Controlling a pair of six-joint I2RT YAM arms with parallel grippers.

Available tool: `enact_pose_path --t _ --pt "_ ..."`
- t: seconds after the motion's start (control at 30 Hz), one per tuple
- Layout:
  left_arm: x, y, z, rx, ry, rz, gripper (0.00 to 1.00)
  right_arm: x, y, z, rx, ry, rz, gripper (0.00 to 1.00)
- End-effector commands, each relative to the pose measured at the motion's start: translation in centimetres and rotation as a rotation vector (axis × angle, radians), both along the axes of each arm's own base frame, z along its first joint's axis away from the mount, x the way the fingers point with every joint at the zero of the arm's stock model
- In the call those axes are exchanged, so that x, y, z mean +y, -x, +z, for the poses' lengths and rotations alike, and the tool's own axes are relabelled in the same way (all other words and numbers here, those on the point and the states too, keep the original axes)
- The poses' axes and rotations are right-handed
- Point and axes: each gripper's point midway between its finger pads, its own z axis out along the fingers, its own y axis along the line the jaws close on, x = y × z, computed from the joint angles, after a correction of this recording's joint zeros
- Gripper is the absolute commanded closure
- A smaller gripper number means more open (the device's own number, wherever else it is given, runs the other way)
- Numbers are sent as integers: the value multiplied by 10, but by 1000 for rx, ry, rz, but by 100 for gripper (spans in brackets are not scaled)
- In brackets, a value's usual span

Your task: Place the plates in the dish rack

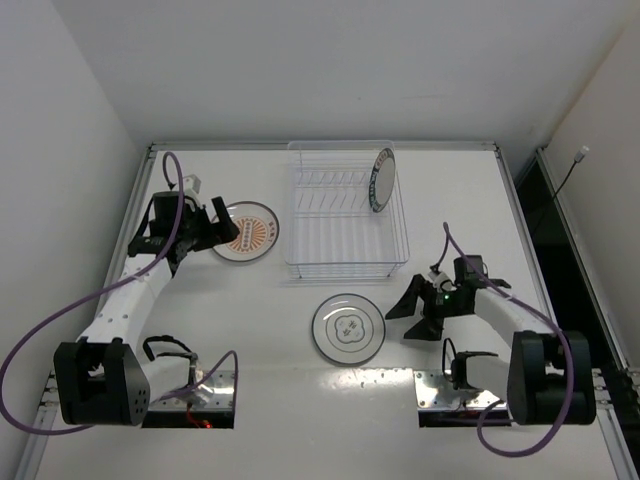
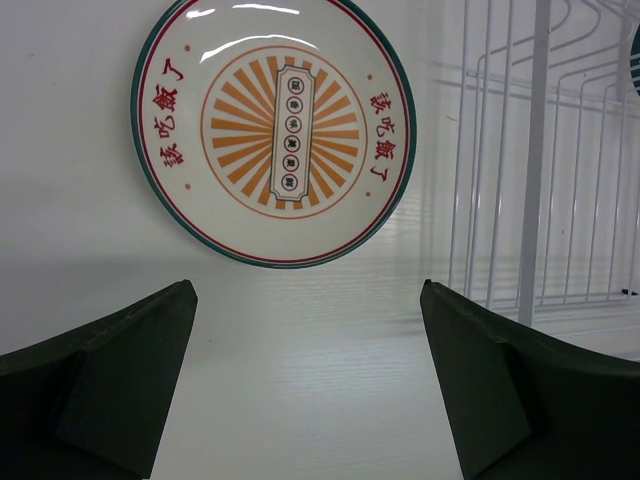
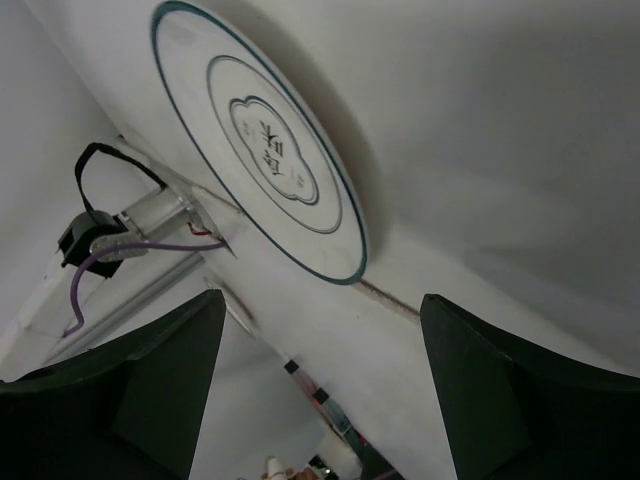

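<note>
One's home already: the white plate with the dark teal lettered rim (image 1: 382, 181) stands on edge at the far right of the white wire rectangular dish rack (image 1: 345, 250), and I judge that's the pose the other two need. Just left of the rack, the white plate with the orange sunburst centre (image 1: 247, 232) lies flat. My left gripper (image 1: 228, 226) hangs at its left edge, jaws spread wide and empty, lined up for the rim, I'd say. In front of the rack lies the white plate with the grey ring and centre motif (image 1: 348, 328), and the right gripper (image 1: 410, 318) just right of it is also wide open, holding nothing. As for writing, the sunburst plate has red Chinese characters on its rim and a column in its centre tablet. The grey motif holds characters too, and the teal lettering is too small to read.
</note>
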Motion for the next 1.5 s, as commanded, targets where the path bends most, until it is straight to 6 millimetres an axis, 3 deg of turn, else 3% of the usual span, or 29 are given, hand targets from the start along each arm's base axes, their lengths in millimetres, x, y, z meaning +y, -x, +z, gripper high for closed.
enact_pose_path --t 0.0,0.27,0.53,0.7,0.73,0.97,1.1,1.2,1.23,1.47 --pt "4 -5 21 -65 -20 12 7 0 -9 -4 -65 12 43 24" --pt "7 -6 31 -92 -31 27 7 0 -6 -25 -8 119 -1 31" --pt "9 -6 34 -101 -37 36 7 10 -9 -26 28 245 -99 31" --pt "9 -5 37 -111 -37 36 7 25 -12 -27 30 211 -199 31" --pt "9 -5 37 -109 -29 42 7 29 -21 -23 17 198 -249 31" --pt "-1 -4 37 -109 -17 7 7 51 -13 -32 32 235 -239 31" --pt "-1 -4 37 -109 -17 7 7 55 -16 -38 55 290 -230 46" --pt "3 -2 38 -111 -30 24 7 59 -15 -37 47 302 -213 61" --pt "3 -2 38 -111 -30 24 7 58 -17 -37 43 308 -219 70" --pt "4 -2 41 -120 -35 32 7 59 -17 -31 17 286 -222 100"
